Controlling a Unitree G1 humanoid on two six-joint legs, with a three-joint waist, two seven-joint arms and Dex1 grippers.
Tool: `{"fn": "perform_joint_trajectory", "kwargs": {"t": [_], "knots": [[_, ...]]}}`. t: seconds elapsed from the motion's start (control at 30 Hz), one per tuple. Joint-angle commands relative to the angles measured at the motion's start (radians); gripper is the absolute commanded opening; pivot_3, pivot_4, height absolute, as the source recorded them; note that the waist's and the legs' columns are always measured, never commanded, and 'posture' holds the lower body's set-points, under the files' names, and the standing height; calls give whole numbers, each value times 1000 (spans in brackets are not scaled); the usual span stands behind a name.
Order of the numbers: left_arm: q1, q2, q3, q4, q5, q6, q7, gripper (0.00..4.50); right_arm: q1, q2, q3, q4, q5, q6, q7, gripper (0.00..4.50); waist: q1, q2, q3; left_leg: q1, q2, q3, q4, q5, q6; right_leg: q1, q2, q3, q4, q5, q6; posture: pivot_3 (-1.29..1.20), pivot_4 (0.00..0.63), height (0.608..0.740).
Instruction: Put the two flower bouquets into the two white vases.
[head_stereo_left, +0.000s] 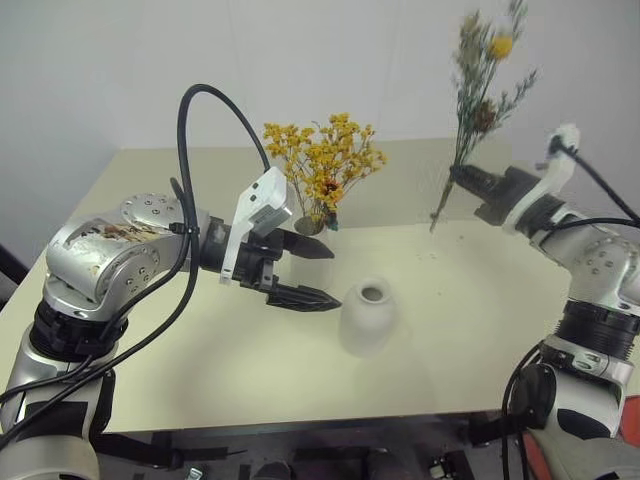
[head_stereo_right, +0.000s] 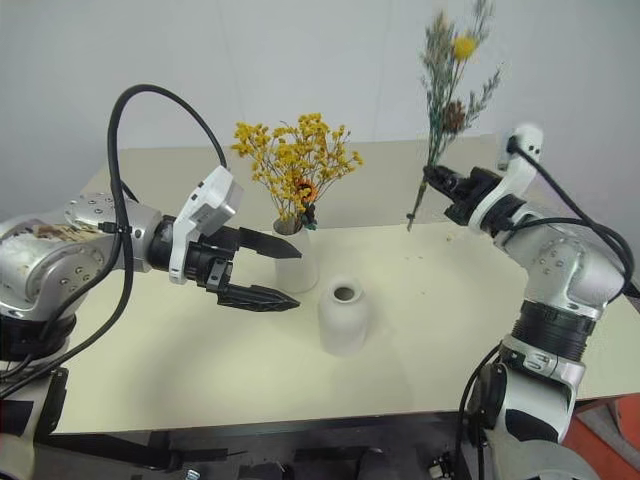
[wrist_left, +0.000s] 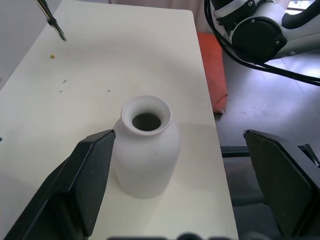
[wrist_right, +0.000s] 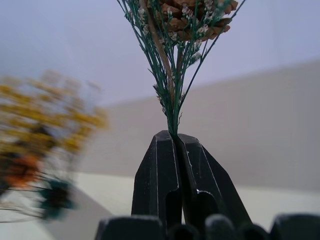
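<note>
The yellow-orange bouquet (head_stereo_left: 322, 160) stands in the taller white vase (head_stereo_right: 308, 268) at the middle of the table. In front of it sits the shorter bell-shaped white vase (head_stereo_left: 368, 315), with nothing in its mouth. My left gripper (head_stereo_left: 330, 273) is open, level, just left of the short vase (wrist_left: 146, 150) and partly covering the tall one. One of its fingers (wrist_left: 90, 175) is close beside the short vase. My right gripper (head_stereo_left: 460, 175) is shut on the stems of the green sprig with the yellow bloom (head_stereo_left: 500, 45). It holds the sprig (wrist_right: 172, 90) upright, high over the table's right side.
The beige table (head_stereo_left: 200, 350) ends close on the right, where a red-orange object (wrist_left: 212, 70) lies on the floor. A pale wall rises behind the far edge. A few small crumbs (head_stereo_left: 435, 255) dot the tabletop near the sprig's stem ends.
</note>
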Motion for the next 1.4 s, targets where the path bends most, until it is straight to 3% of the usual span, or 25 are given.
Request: {"fn": "perform_joint_trajectory", "kwargs": {"t": [0.03,0.43,1.0,1.4], "knots": [[25,19,19,-10,19,-71,-32,4500,-1,6,-25,-119,147,-12,40,12,-2,0,0,1,0,0,0,0,0,0,0,0,0,0,0,0,150,740],[60,20,18,3,45,-136,-63,4500,181,-9,143,-323,246,-215,197,12,3,0,0,1,0,0,0,0,0,1,1,0,0,0,0,0,150,740],[74,21,10,0,50,-125,-55,4500,341,-45,265,-435,288,-268,206,12,5,0,0,2,1,0,0,0,0,1,1,0,0,0,0,0,150,740],[-20,-2,-35,33,49,-35,-34,4500,392,-60,322,-441,245,-321,216,12,6,0,0,2,1,0,0,0,0,2,2,0,0,0,0,0,150,740]]}}
